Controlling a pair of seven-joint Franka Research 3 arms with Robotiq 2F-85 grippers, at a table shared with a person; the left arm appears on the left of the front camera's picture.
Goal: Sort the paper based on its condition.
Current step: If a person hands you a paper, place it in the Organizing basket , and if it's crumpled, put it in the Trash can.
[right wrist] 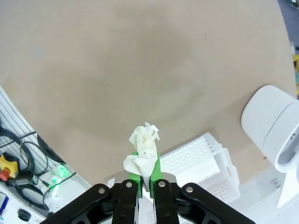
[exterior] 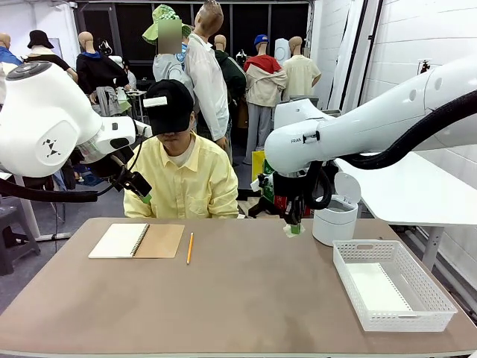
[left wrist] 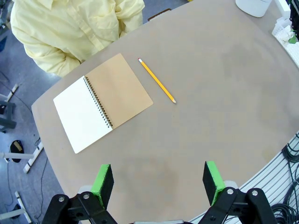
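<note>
My right gripper [exterior: 294, 224] hangs above the table's right middle, shut on a crumpled white paper [exterior: 291, 230]. The right wrist view has that paper wad [right wrist: 144, 151] sticking up from between the closed green pads [right wrist: 156, 164] of the gripper [right wrist: 145, 176]. A flat white sheet [exterior: 377, 288] lies inside the white basket [exterior: 440, 297]. My left gripper [exterior: 140, 189] is raised at the left, over the table's far edge. In its wrist view the left gripper [left wrist: 158, 183] is open with nothing between the green fingers [left wrist: 102, 181].
A spiral notebook [exterior: 138, 240] with a brown cover lies open at far left, a yellow pencil [exterior: 190, 247] beside it. A white lidded bin [exterior: 335, 218] stands behind the basket, just right of my right gripper. A person in a yellow shirt [exterior: 182, 183] sits across the table.
</note>
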